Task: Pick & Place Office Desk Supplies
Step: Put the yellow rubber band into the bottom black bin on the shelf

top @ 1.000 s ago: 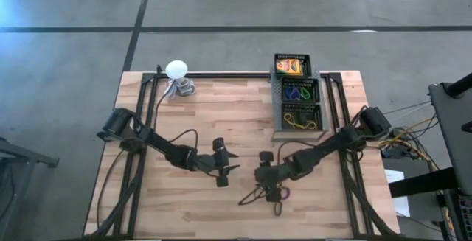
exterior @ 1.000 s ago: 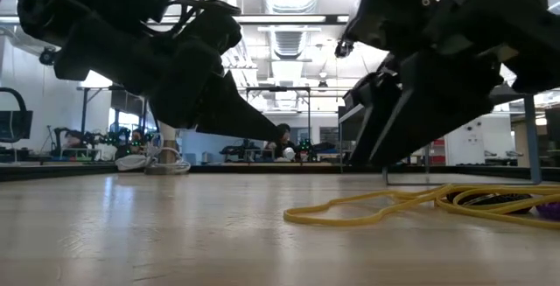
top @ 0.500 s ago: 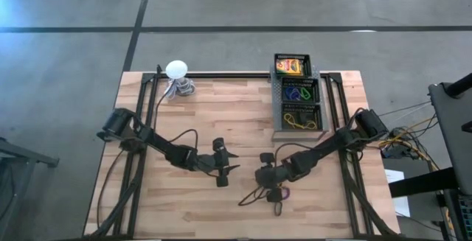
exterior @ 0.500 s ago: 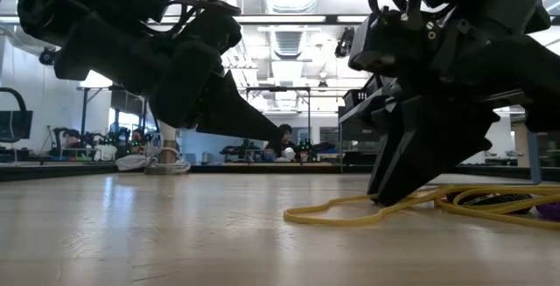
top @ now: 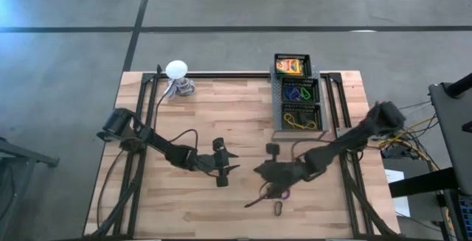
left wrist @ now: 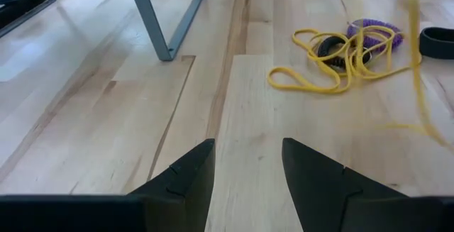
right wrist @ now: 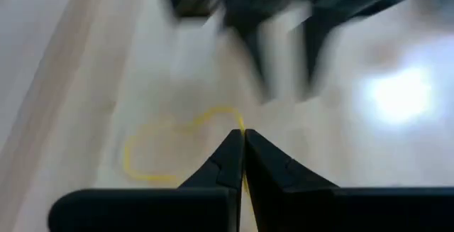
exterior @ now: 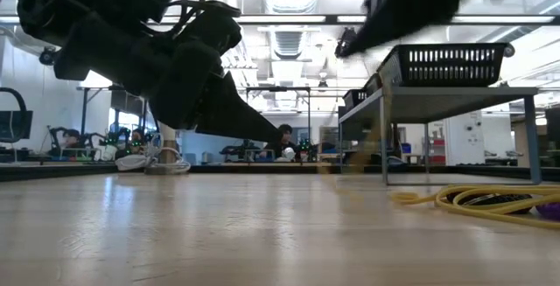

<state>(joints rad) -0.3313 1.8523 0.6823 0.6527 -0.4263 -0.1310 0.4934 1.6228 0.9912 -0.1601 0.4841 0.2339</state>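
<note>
One rubber band (right wrist: 152, 150) hangs pinched in right gripper (right wrist: 243, 141) fingers.

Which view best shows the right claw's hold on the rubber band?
Right wrist view: the right claw is shut on the yellow rubber band, which loops beyond its tips. The high view shows only dark arm there; the low view just yellow blur; the left wrist view a blurred strand.

Rubber bands (left wrist: 333, 62) on table (left wrist: 106, 133), near rings (left wrist: 376, 32).
</note>
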